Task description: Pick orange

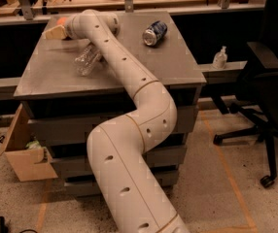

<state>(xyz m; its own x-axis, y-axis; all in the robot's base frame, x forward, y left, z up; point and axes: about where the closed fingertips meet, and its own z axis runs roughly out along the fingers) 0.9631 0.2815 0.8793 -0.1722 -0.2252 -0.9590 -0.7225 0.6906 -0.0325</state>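
The orange shows only as a small orange patch at the far left corner of the grey table, mostly hidden behind my gripper. My gripper, tan-coloured, sits at the end of the long white arm that reaches across the table, and it lies right against the orange. It does not hold the fruit.
A clear plastic bottle lies under the arm, left of centre. A blue can lies on its side at the back right. A cardboard box stands on the floor at left, an office chair at right, and a small pump bottle on the ledge.
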